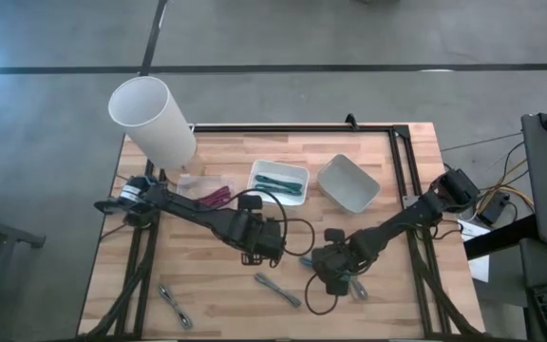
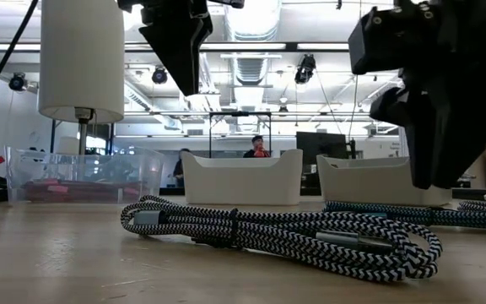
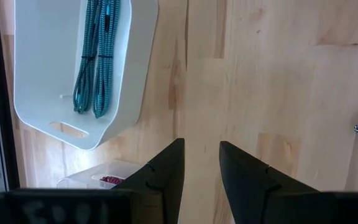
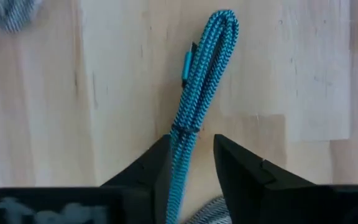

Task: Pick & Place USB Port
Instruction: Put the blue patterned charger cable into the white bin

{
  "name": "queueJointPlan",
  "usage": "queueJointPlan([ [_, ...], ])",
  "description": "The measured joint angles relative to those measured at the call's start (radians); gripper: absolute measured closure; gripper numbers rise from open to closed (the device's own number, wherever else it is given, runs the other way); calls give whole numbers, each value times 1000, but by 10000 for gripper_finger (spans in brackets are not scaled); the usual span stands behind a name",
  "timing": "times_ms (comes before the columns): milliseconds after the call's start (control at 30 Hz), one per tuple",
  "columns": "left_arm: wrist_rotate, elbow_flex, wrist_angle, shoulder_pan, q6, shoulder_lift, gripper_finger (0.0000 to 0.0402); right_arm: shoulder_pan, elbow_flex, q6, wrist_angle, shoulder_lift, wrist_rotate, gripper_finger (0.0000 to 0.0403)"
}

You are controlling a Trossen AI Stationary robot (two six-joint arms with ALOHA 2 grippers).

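A teal braided USB cable bundle (image 4: 207, 56), folded and tied at its middle, lies flat on the wooden table. My right gripper (image 4: 191, 140) is open above it, pointing steeply down, one finger on each side of the bundle near its tie (image 4: 184, 129). In the high view this gripper (image 1: 335, 277) is at the table's near middle. My left gripper (image 3: 202, 144) is open over bare wood at the table's centre (image 1: 262, 249), holding nothing. A white tray (image 1: 278, 180) behind it holds two more teal cables (image 3: 95, 56). My right gripper straddles the teal bundle just below its tie, fingers coming from above and set across the cable. The bundle runs close along one finger (image 4: 160, 162); I cannot tell whether it touches. The cable rests flat on the table.
A black-and-white braided cable (image 2: 285, 232) lies at the near edge, another (image 1: 174, 304) at the near left. An empty white bin (image 1: 348, 182), a clear tray of red cables (image 1: 207, 195) and a tall white cylinder (image 1: 150, 119) stand at the back.
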Motion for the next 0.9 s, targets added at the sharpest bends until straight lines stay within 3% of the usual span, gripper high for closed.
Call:
queueJointPlan([
  [233, 0, 0, 17, -1, 1, 0, 282, 3, -14, 99, 41, 45, 7, 249],
  [433, 0, 0, 23, -3, 1, 0, 282, 2, -15, 117, 36, 87, 56, 250],
  [567, 0, 0, 21, -11, 16, 0, 282, 3, -16, 120, 36, 83, 49, 281],
  [800, -1, 0, 15, -21, 37, 0, 282, -16, -16, 76, 33, 82, 1, 376],
  [900, 0, 0, -1, -24, 38, 0, 282, -18, -14, 47, 32, 73, -4, 382],
])
